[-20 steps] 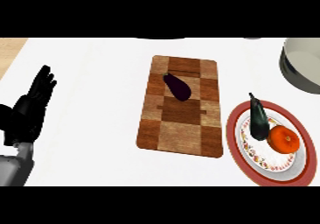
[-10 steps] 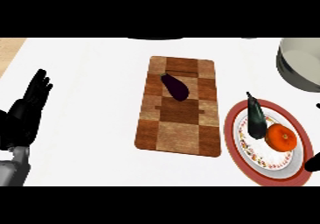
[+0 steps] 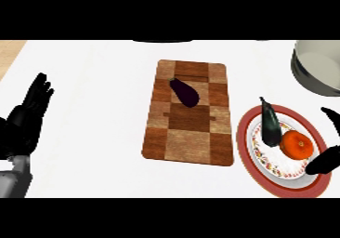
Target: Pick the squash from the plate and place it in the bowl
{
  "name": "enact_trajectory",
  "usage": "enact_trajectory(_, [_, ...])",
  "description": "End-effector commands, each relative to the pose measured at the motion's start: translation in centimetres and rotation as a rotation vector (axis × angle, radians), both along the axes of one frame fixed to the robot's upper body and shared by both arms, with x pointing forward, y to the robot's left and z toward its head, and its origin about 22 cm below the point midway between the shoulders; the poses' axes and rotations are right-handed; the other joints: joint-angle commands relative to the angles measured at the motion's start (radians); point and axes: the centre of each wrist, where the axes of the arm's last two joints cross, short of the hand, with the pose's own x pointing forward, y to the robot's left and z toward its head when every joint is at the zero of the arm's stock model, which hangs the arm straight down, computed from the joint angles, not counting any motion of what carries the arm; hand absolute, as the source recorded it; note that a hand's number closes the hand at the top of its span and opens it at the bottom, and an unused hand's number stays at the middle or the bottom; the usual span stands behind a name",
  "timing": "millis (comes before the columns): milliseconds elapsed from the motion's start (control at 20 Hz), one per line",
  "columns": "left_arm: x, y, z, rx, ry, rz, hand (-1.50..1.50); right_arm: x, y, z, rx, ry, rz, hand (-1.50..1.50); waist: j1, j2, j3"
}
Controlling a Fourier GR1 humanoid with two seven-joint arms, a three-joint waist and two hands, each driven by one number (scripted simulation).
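Observation:
A dark green, elongated squash (image 3: 269, 123) lies on the left part of a white plate with a red rim (image 3: 250, 160), next to a round orange fruit (image 3: 297, 144). The grey bowl (image 3: 318, 69) stands at the upper right, partly cut off by the view's edge. My right hand (image 3: 325, 161) comes in from the right edge over the plate's right side. It is open, with one finger (image 3: 334, 118) above the orange fruit and another part just below it, and it does not touch the squash. My left hand (image 3: 25, 122) rests open at the left edge, fingers up.
A wooden checkered cutting board (image 3: 190, 139) lies in the middle with a dark purple eggplant (image 3: 184, 92) on its upper half. The board sits just left of the plate. A strip of wooden surface (image 3: 7, 51) shows at the top left corner.
My right hand has come into view from the right edge and now reaches over the plate's right side. The left hand has barely shifted. The squash has not moved.

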Motion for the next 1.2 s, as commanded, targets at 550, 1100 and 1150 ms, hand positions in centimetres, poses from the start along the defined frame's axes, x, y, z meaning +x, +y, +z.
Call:
enact_trajectory(550, [-0.3, 2.2, -0.6, 0.005, 0.003, -0.003, 0.00, -0.6, 1.3, -5.0, 0.051, 0.042, -0.018, -1.50, -0.006, -0.001, 0.000])
enact_trajectory(1100, [-1.1, 0.4, -0.1, 0.009, 0.002, -0.005, 0.00, 2.5, -1.2, -6.8, 0.088, 0.085, -0.052, 1.50, -0.001, -0.001, 0.000])
enact_trajectory(1150, [0.8, 1.0, 0.1, -0.003, -0.003, -0.004, 0.00, 3.4, -0.1, -8.6, 0.127, 0.099, -0.036, 1.50, 0.001, 0.002, 0.000])
